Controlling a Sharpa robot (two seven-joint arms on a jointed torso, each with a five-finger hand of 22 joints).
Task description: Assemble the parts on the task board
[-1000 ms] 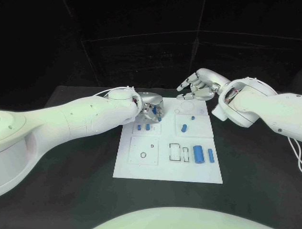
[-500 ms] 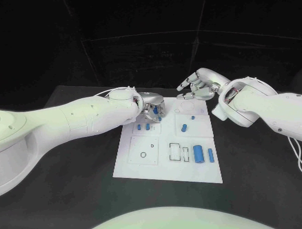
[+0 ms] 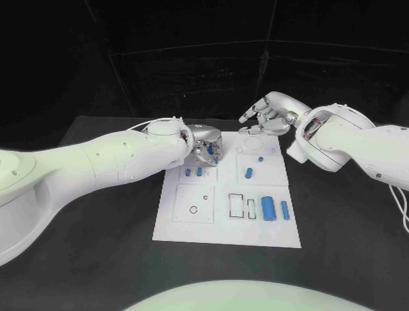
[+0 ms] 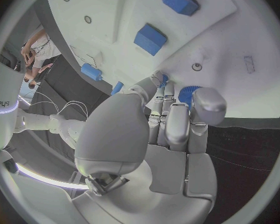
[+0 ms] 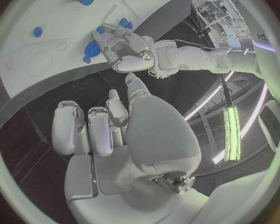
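- Task board (image 3: pixel 191 227) is seen flat on the black table (image 3: pixel 92 246), mid-frame in the head view.
- Left hand (image 3: pixel 202 148) is held over the board's 11 o'clock corner, fingers curled in. A small blue part (image 4: pixel 189 93) is pinched at the fingertips (image 4: pixel 205 104), as seen in the left wrist view; the same part is seen at that hand in the right wrist view (image 5: pixel 90 50).
- Right hand (image 3: pixel 270 118) is held off the board's 12 o'clock edge, over the table. Fingers are partly curled and spread; nothing is held.
- Two small blue parts (image 3: pixel 193 172) are seen just at 6 o'clock of the left hand.
- Two blue parts lie in the panel at the board's 1 o'clock.
- A larger blue part (image 3: pixel 269 210) and a slim one (image 3: pixel 284 209) lie side by side at the board's 4 o'clock.
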